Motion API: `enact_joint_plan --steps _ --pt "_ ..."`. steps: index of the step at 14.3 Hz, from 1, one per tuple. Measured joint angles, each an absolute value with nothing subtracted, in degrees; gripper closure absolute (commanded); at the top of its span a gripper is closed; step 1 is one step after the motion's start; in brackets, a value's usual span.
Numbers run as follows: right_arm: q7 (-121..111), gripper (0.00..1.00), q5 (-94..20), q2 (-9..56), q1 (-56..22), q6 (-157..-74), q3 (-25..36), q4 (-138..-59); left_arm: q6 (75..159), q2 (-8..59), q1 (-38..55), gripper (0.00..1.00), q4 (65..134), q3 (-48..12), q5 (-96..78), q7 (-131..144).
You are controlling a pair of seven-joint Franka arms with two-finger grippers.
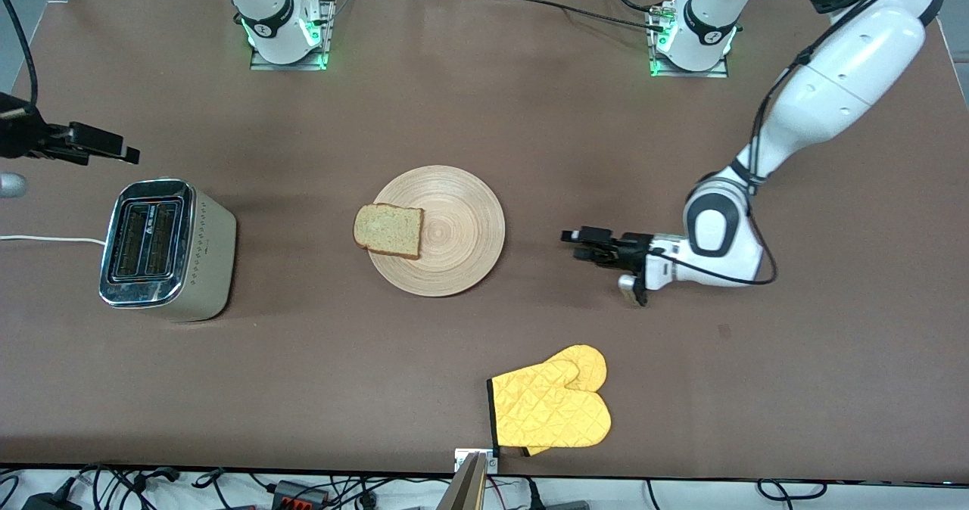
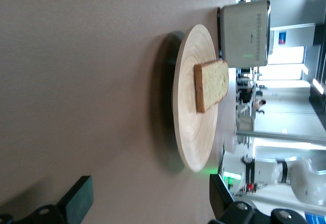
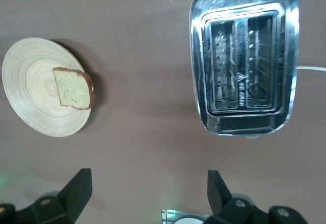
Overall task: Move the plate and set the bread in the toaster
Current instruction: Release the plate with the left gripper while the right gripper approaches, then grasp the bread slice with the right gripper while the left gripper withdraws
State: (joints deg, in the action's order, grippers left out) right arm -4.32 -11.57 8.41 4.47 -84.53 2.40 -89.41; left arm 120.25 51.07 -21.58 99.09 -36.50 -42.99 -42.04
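Front view: the left gripper [image 1: 579, 243] is held low at mid-right, fingers parted, aimed at the plate [image 1: 462, 230] at centre, which bears the bread [image 1: 388, 230]. The right gripper [image 1: 125, 152], released, is seen upper left, above the toaster [image 1: 168, 247].

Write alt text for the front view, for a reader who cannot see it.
A slice of bread lies on a round wooden plate mid-table, overhanging the rim toward a silver toaster at the right arm's end. The left gripper, open, is low beside the plate; the right gripper waits near the toaster. A yellow oven mitt lies nearer the camera.
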Motion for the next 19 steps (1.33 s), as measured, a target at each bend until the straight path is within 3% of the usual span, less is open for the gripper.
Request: enact_joint_plan --steps 5,8,11,16,19 --pt "-4.08 0.00 -21.08 15.99 3.47 -85.61 1.99 -89.49 106.43 50.64 -25.88 0.00 90.07 -36.56 -23.39 -37.24" --pt "5.52 0.00 -23.19 16.43 -0.88 -88.46 1.71 -89.95 98.28 50.48 -25.82 0.00 83.25 -37.17 -11.95 -31.04" --pt "9.65 0.00 -26.78 16.67 -4.41 -96.09 1.50 -95.41 92.21 48.83 -24.68 0.00 78.58 -38.01 -2.71 -25.38" --pt "-3.21 0.00 -29.76 17.64 -6.86 -110.60 1.29 -106.39 82.19 40.77 -19.47 0.00 72.49 -38.32 11.99 -17.56" --pt "-8.97 0.00 -32.28 18.56 -7.16 -113.41 1.28 -109.68 80.08 33.89 -16.64 0.00 71.67 -38.02 18.67 -12.96"
